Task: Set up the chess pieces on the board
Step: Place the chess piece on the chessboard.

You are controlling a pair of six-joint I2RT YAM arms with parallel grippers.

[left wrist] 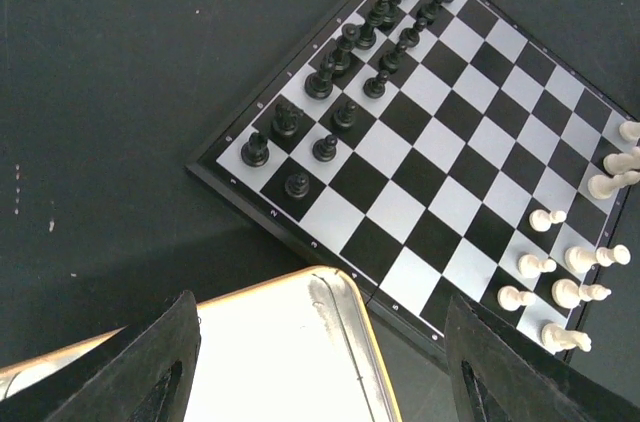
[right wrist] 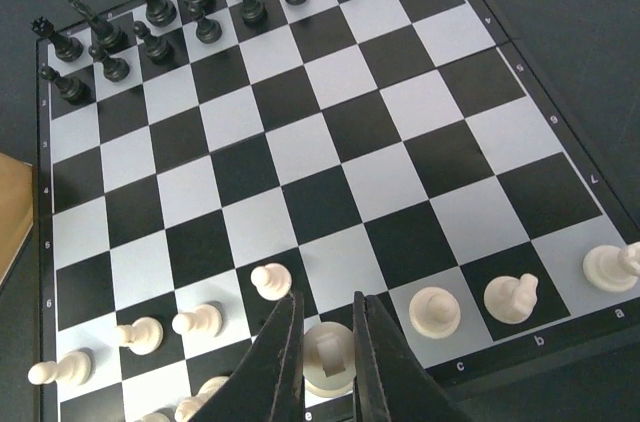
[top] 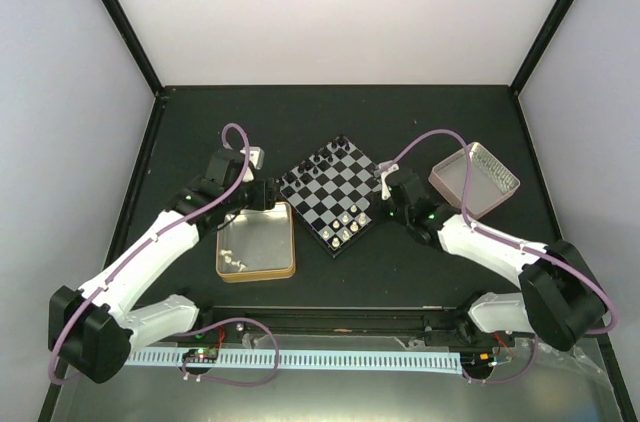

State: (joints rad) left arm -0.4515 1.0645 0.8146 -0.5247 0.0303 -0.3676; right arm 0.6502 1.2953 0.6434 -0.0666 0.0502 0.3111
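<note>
From above, the board (top: 335, 194) sits between the arms, turned cornerwise with one corner toward them. Black pieces (top: 322, 158) line its far-left edge and white pieces (top: 347, 223) its near-right edge. The left gripper (top: 264, 192) is by the left corner, over the far rim of a tin (top: 255, 242). The right gripper (top: 384, 198) is at the right corner, near a tray (top: 475, 180). Left wrist: its fingers (left wrist: 150, 372) are spread wide, holding nothing, above the tin's corner. Right wrist: the fingers (right wrist: 275, 362) are narrowed, with pads against both sides of one upright white piece (right wrist: 328, 357) in the board's nearest row.
</note>
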